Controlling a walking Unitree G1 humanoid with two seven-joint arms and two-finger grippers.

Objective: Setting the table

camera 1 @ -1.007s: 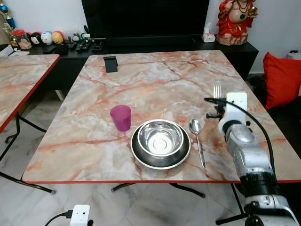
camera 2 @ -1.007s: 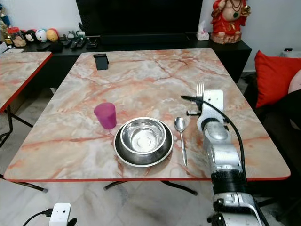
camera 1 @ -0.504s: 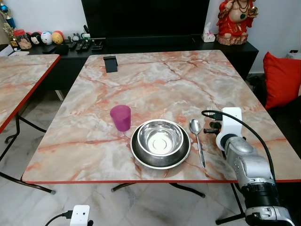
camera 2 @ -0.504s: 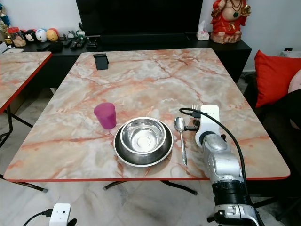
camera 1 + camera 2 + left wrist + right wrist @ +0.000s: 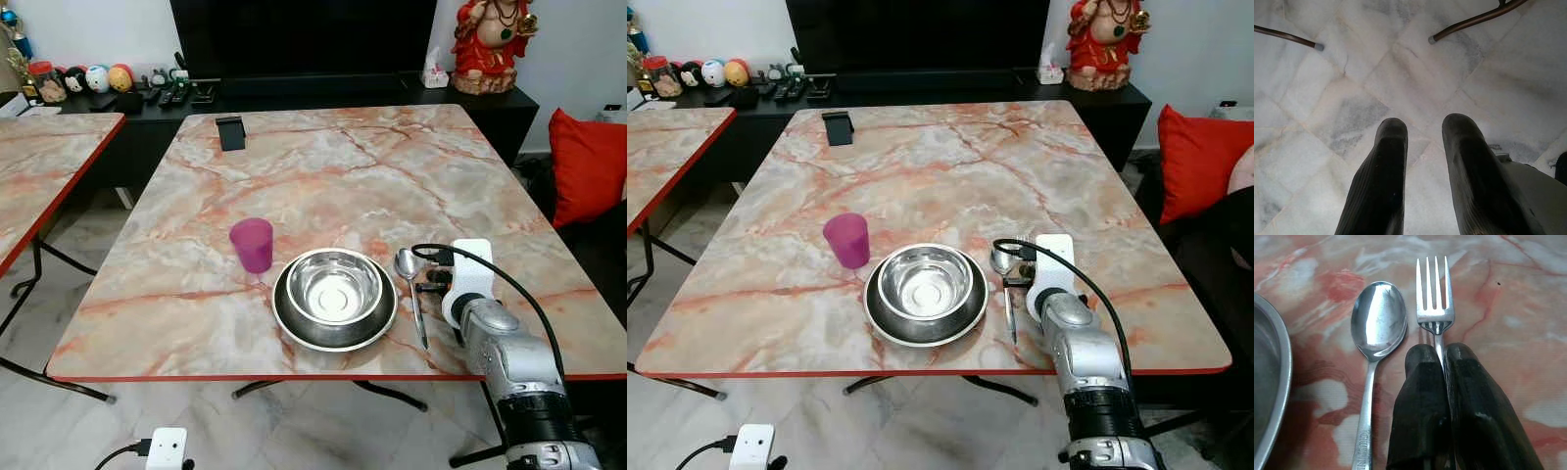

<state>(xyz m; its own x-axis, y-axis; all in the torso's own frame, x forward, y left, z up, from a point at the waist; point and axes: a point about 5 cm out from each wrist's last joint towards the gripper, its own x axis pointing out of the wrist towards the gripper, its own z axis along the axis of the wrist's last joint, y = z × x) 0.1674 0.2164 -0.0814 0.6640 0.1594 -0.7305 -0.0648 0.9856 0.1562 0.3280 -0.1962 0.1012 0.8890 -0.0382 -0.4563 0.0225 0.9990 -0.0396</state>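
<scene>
On the marble bench (image 5: 323,157), L to R near the front edge: purple cup (image 5: 252,244) upright, just beside the steel bowl (image 5: 334,286), which sits inside a dark-rimmed plate (image 5: 334,328). Spoon (image 5: 411,292) lies flat just R of the plate, not touching it; long axis runs front-to-back, bowl end pointing to the far side, handle toward the robot.

Fork (image 5: 1435,298) is next to the spoon on its R, parallel to it, tines pointing to the far side, handle back toward the robot. Tines sit about level with the spoon bowl; small gap between the two. Can't tell if the fork is resting on the bench or held just above it.

R gripper (image 5: 1442,355) low over the bench beside the spoon, fingers pressed together, pinching the fork handle just behind the neck.

L gripper (image 5: 1424,129) hangs idle over the marble floor (image 5: 1400,73), fingers spread apart, holding nothing.

Far side of bench: small black stand (image 5: 230,132) near the back-left corner.
</scene>
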